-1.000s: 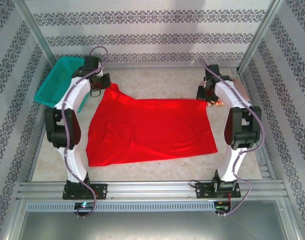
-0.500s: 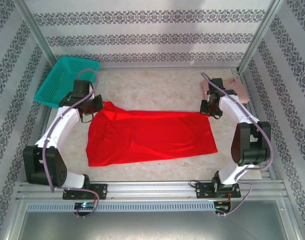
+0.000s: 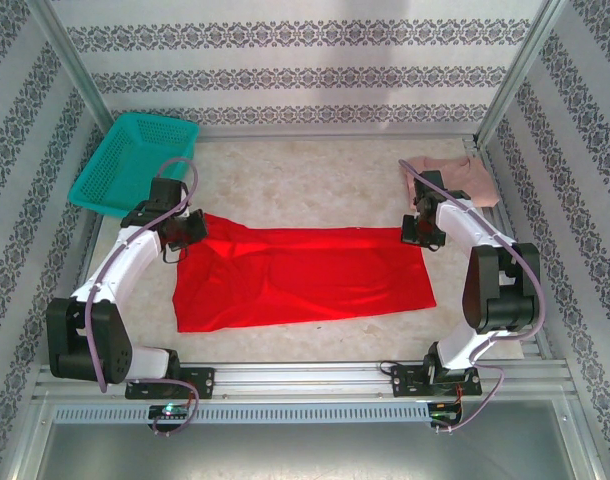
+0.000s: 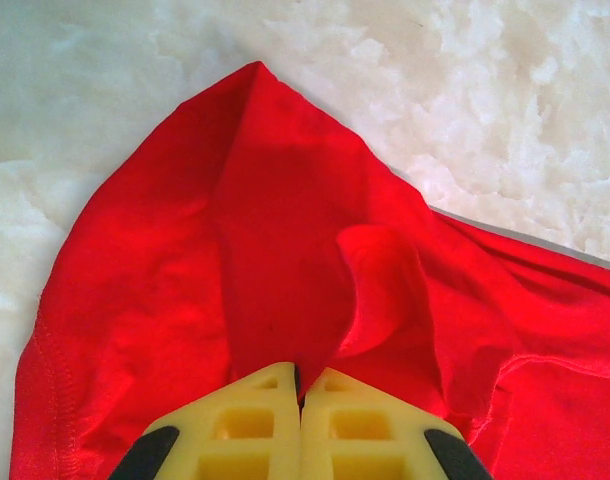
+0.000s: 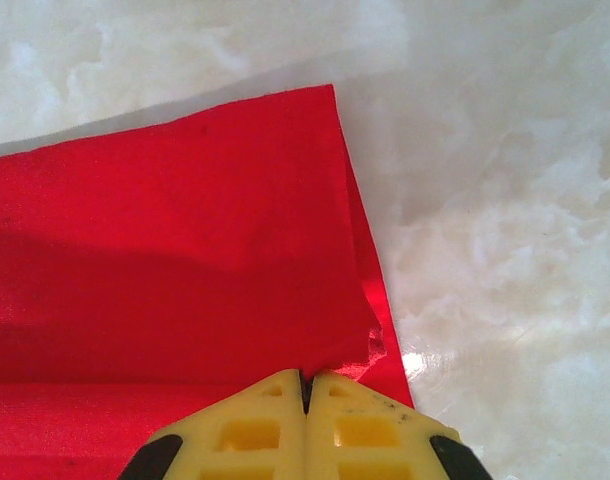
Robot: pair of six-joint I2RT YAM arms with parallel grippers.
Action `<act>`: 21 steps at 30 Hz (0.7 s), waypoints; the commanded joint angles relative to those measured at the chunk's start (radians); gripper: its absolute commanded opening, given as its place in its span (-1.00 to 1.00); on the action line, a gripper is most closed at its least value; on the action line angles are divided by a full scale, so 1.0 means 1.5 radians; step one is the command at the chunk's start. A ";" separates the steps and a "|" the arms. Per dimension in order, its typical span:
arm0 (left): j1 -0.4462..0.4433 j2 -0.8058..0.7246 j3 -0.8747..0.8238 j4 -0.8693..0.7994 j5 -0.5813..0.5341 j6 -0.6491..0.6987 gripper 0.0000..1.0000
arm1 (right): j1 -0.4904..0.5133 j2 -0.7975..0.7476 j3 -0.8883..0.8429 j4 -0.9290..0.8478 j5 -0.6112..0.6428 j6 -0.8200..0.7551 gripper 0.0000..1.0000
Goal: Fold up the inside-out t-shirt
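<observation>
1. Left gripper (image 4: 298, 385) first: we've got its yellow jaws pressed flat together, and a bunched ridge of the bright red soft cloth t-shirt (image 3: 305, 275) is pinched between them at the shirt's far left corner.
2. Right gripper (image 5: 306, 385), same story. Its jaws are closed tight on the far right corner, right at the cloth's edge, where a little bit of fabric curls up shiny.
3. We see the red shirt lying as a wide band across the middle of the pale marble-look tabletop (image 3: 315, 170), stretched between the two grippers. Its near edge lies flat, and the left end is a bit rumpled.
4. Container check: the teal plastic mesh basket (image 3: 105, 178) sits in the far left corner, well apart from the red shirt, with its mesh floor in plain sight.
5. We also spot a crumpled pale pink shirt (image 3: 467, 175) on the tabletop in the far right corner, just behind the right arm.
</observation>
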 commanded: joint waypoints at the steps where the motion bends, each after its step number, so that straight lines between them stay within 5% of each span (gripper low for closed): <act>1: -0.002 -0.027 0.000 -0.015 0.002 -0.011 -1.00 | -0.006 -0.001 -0.003 -0.006 0.028 -0.004 -1.00; 21: -0.002 -0.092 -0.092 -0.024 0.032 -0.026 -1.00 | -0.005 0.016 -0.007 -0.017 0.048 -0.012 -1.00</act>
